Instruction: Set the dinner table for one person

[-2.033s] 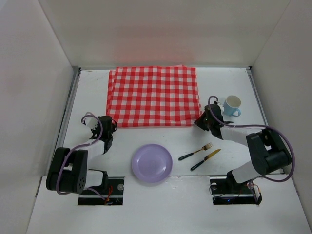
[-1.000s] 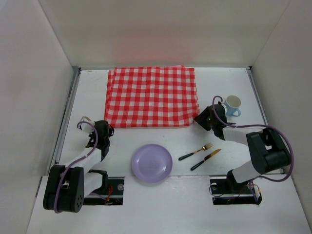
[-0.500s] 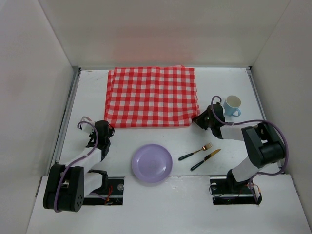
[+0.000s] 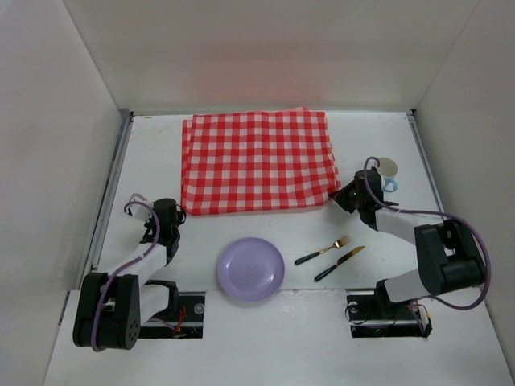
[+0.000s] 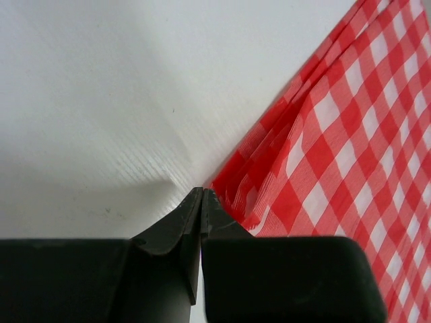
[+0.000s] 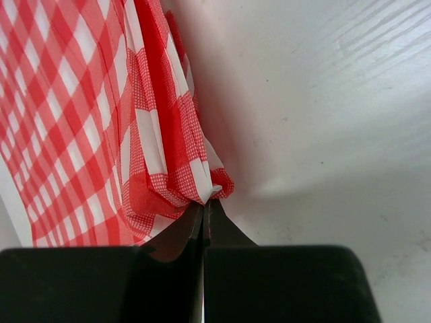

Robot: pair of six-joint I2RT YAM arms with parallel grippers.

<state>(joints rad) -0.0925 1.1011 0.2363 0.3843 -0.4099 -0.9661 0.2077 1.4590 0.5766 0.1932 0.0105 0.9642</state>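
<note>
**Change noted.** Against the view 0.5 s ago, the checked cloth (image 4: 256, 161) lies further to the right on the worktop (image 4: 145, 161). Its left edge and its near-right corner have both shifted that way. The right arm has swung outward by about the same amount, toward the mug (image 4: 386, 170).

**Right fingers** (image 6: 202, 214): pressed together and pinching the cloth's near-right corner. The fabric bunches into folds just ahead of the tips.

**Left fingers** (image 5: 200, 205): pressed together with nothing visibly between them. The cloth's near-left corner lies just beside the tips, on the bare surface.

**Task items.** The white worktop spans the whole floor of the enclosure. It carries:
- the cloth at far centre;
- the purple plate (image 4: 250, 269) at near centre, well apart from the cloth;
- the fork (image 4: 322, 250) and knife (image 4: 339, 263), side by side to the right of the plate.

**Assessment.** The cloth appears to be dragged from 1 corner only, so it is sliding sideways rather than spreading. It is folded in layers, so laying it out is not yet done. No tableware is placed on it. The left corner probably needs regrasping before a 2-arm spread.
</note>
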